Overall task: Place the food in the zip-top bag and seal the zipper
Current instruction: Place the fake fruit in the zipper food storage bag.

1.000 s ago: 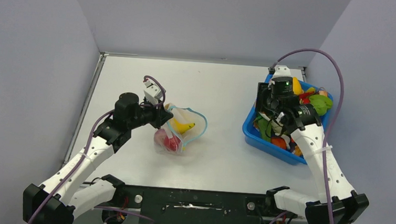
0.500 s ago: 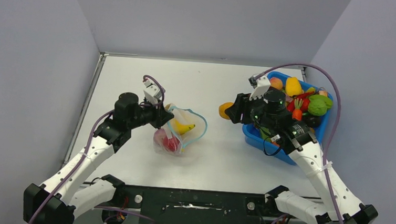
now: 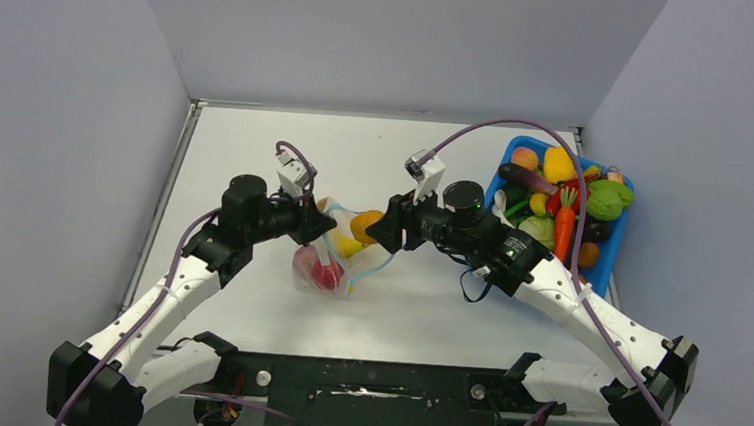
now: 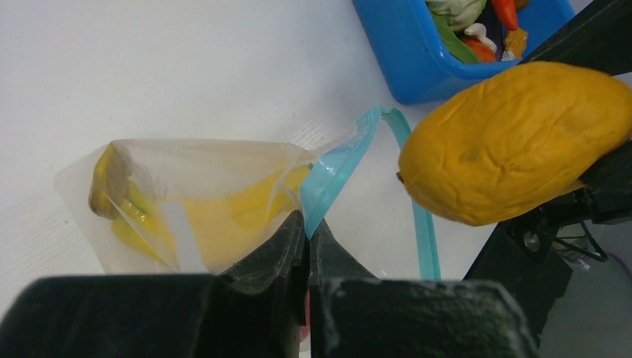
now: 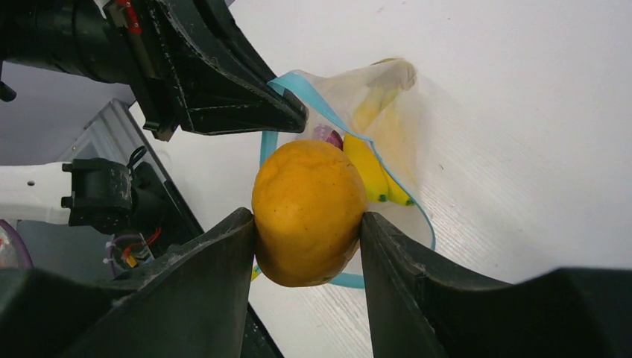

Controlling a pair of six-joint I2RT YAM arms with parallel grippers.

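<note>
The clear zip-top bag [image 3: 335,260] lies mid-table with its mouth held up. My left gripper [image 4: 307,224] is shut on the light blue zipper [image 4: 339,164] at the mouth's near edge. Inside the bag are a yellow banana [image 5: 365,168], a red fruit [image 3: 325,273] and a purple piece [image 5: 326,136]. My right gripper [image 5: 307,216] is shut on a large orange-yellow fruit [image 5: 307,209], which hangs just above the open mouth, right beside the left fingers [image 5: 246,104]. In the top view this fruit [image 3: 366,224] sits at the bag's right rim.
A blue bin [image 3: 611,249] full of several toy fruits and vegetables stands at the back right, its wall [image 4: 395,60] also showing in the left wrist view. White walls close in the table on three sides.
My right arm has lifted the orange-yellow fruit out of the blue bin and carried it left across the table to the bag's mouth. The left gripper and bag have stayed put.
</note>
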